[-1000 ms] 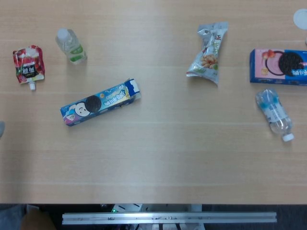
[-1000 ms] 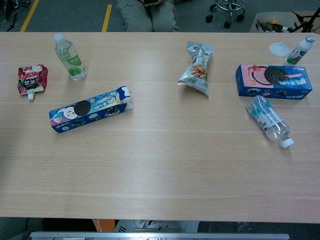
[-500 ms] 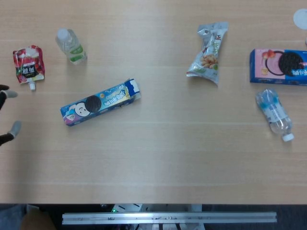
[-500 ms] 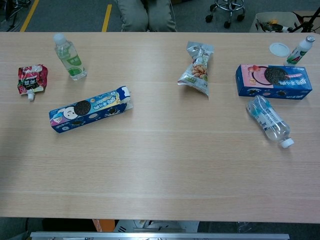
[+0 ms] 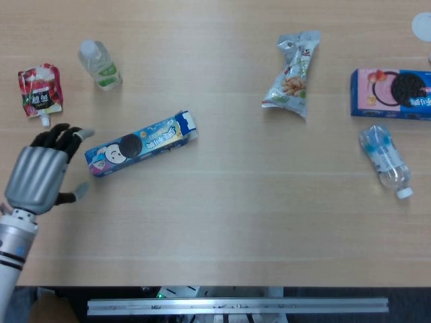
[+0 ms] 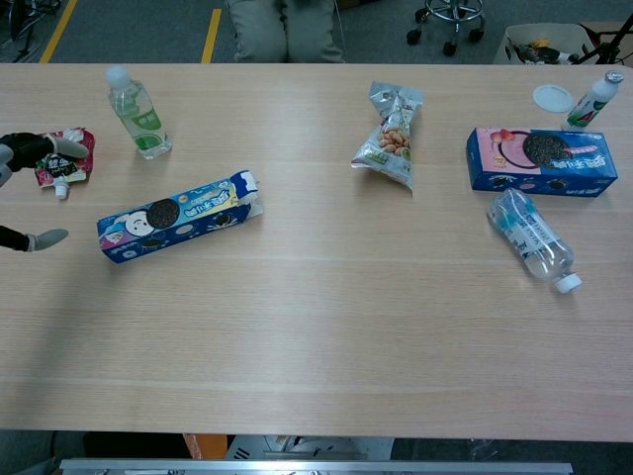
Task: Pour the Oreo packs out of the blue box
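The blue Oreo box [image 5: 141, 144] [image 6: 178, 217] lies flat and slanted on the table's left half, its opened flap end pointing right. No packs show outside it. My left hand [image 5: 42, 173] hovers just left of the box's closed end, fingers spread, thumb apart, holding nothing. Only its fingertips [image 6: 47, 145] reach into the chest view at the left edge. The right hand appears in neither view.
A red drink pouch [image 5: 39, 91] and a small green-label bottle [image 5: 100, 64] lie behind the left hand. A peanut bag [image 5: 292, 75] sits mid-table. At the right are a second blue and pink Oreo box [image 5: 390, 93], a toppled water bottle [image 5: 385, 160] and a white lid [image 6: 552, 97].
My left hand has come in from the left edge and moved right, now close beside the blue box's closed end. Nothing on the table has shifted.
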Tool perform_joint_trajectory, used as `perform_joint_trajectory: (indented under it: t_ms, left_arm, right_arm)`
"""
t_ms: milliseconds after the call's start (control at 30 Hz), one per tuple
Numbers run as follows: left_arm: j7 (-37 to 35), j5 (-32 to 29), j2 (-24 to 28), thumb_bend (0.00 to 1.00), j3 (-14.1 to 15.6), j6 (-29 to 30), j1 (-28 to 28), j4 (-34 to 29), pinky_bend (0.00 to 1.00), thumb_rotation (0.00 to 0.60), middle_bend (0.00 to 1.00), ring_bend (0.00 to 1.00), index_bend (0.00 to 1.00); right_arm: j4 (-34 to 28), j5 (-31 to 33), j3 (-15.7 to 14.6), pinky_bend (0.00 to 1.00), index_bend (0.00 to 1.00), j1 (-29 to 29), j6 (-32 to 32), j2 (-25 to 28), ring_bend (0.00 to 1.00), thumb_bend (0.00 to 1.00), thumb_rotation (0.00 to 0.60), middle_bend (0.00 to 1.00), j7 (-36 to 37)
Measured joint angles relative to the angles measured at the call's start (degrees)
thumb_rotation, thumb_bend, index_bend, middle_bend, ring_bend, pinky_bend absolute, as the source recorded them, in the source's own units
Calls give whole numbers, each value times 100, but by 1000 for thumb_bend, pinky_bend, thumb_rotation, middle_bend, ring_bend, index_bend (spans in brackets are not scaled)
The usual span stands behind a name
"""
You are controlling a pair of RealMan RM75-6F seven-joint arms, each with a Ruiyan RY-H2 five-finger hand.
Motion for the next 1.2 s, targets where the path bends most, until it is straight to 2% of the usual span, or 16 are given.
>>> perform_joint_trajectory:
  t_ms: [233, 633, 1033, 1200]
  left_arm:
    - [440, -546, -489, 176, -43, -462, -303, 234, 233, 600, 141, 140, 46]
    - [1142, -1441, -1284, 176, -141, -863, -726, 857, 234, 600, 127, 140, 49]
    - [1642, -1917, -1842, 176, -151, -801, -917, 1472, 233, 600, 124, 140, 54]
    - [1710, -2156, -2011, 176, -153, -784, -919, 1757, 238, 600, 149, 151, 129]
  right_arm:
    - [32, 54, 4, 430, 414, 57, -106, -36, 398, 355, 600, 427, 5]
    - [223, 166, -23, 430, 414, 32, -147, -59, 398, 354, 600, 427, 189]
    - [377, 226, -42, 430, 414, -24, -119, -84, 398, 355, 600, 427, 341]
    - [439, 246, -50, 430, 414, -48, -110, -103, 398, 355, 600, 427, 390]
